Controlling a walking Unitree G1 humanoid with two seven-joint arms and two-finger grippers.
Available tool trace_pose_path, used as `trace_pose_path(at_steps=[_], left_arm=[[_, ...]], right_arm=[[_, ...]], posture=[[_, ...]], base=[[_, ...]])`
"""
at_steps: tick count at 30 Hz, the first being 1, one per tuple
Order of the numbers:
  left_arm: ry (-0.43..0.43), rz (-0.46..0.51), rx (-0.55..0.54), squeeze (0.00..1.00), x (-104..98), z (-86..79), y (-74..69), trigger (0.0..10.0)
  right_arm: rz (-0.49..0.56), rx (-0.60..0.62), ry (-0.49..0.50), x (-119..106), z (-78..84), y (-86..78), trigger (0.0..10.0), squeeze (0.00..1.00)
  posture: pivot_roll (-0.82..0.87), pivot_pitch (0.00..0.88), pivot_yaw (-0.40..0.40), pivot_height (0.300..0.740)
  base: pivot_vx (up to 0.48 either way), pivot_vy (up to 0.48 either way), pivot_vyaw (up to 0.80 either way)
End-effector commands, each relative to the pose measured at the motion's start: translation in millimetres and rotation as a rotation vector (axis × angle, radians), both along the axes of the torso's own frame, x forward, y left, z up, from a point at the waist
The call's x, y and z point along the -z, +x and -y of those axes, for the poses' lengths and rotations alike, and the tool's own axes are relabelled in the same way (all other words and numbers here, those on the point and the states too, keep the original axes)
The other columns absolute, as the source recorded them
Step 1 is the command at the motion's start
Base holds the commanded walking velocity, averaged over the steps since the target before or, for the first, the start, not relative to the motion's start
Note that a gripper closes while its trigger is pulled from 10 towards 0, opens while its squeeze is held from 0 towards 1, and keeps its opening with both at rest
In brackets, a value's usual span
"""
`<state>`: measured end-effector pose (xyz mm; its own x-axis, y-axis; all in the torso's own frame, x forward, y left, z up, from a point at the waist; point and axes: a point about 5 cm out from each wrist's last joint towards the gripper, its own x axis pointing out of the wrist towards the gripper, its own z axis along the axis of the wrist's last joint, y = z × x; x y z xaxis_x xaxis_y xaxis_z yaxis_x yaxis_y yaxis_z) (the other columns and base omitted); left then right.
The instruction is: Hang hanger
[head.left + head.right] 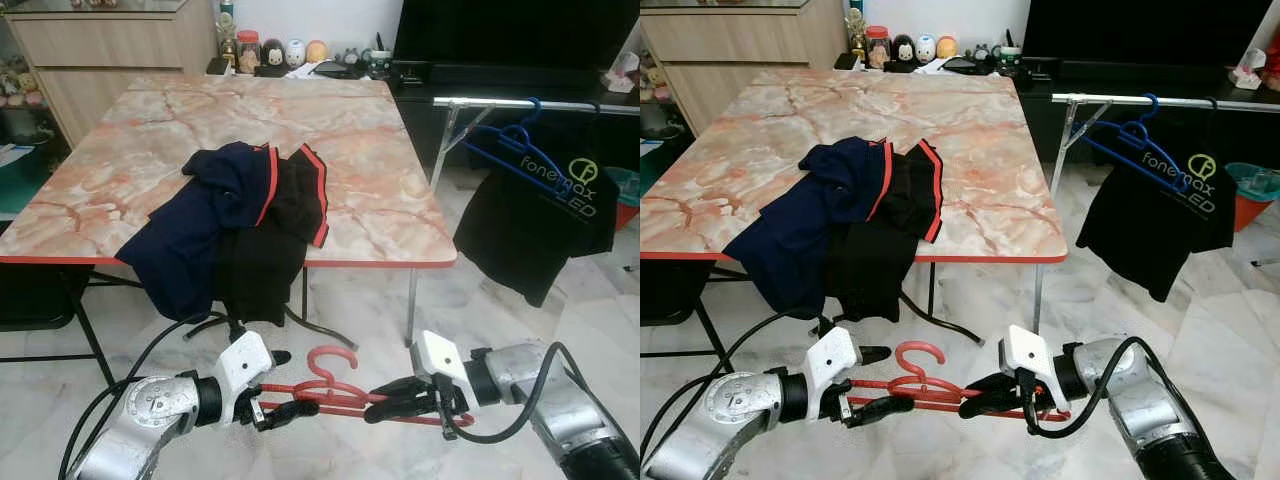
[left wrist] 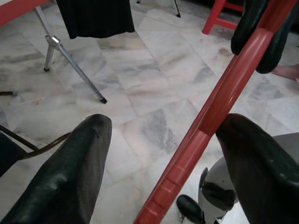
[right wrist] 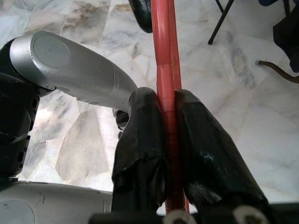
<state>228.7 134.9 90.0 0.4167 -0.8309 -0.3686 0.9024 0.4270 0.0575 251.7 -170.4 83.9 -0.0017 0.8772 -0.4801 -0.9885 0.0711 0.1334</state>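
The right gripper (image 1: 400,398) is clamped on the red hanger (image 1: 330,392), its two black pads squeezing the bar from either side, as the right wrist view shows plainly; the left gripper (image 1: 268,403) sits at the hanger's other end with its fingers (image 2: 70,177) spread apart, the bar running between them and perhaps grazing one pad, so I judge it is not holding. The hanger lies level between the two arms, low over the marble floor (image 1: 360,300), at about six o'clock in the head view, hook (image 1: 335,357) pointing up; the clothes rail (image 1: 520,103) stands well apart at two o'clock, already carrying a blue hanger (image 1: 505,145) with a black shirt (image 1: 535,215). Clothes (image 1: 235,225) lie heaped on the table (image 1: 340,130) at nine o'clock. The hanger is in hand but not yet hung; lifting it, carrying it across and hooking it on the rail remain.
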Motion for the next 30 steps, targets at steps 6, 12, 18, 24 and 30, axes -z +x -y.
trace_pose_path(at_steps=[6, 12, 18, 24, 30], left_arm=[[0.002, 0.005, 0.0, 0.0, -1.8, -0.4, 4.0, 0.0], [-0.001, 0.007, 0.006, 0.0, -2.3, -1.2, 3.7, 0.0], [-0.008, -0.002, 0.048, 0.0, -4.5, -0.8, 1.1, 0.0], [-0.012, -0.01, 0.07, 0.0, -6.1, -0.9, -0.3, 0.0], [-0.013, -0.015, 0.082, 0.0, -6.2, -0.8, -1.2, 0.0]], right_arm=[[0.013, -0.011, 0.012, -4.5, -2.8, 0.1, 10.0, 0.0], [0.014, -0.014, 0.017, -4.1, -3.6, -0.6, 10.0, 0.0], [0.013, -0.01, 0.018, -2.5, -3.6, -0.8, 10.0, 0.0], [0.012, -0.015, 0.014, -0.7, -4.2, -1.6, 10.0, 0.0], [0.018, -0.014, 0.005, 1.0, -4.5, -1.0, 10.0, 0.0]], posture=[[0.05, 0.0, -0.062, 0.74], [0.05, 0.0, -0.061, 0.74], [0.05, 0.0, -0.059, 0.74], [0.06, 0.0, -0.06, 0.74], [0.06, 0.0, -0.06, 0.74]], base=[[0.0, 0.0, 0.0], [0.0, 0.0, 0.0], [0.0, 0.0, 0.0], [0.0, 0.0, 0.0], [0.0, 0.0, 0.0]])
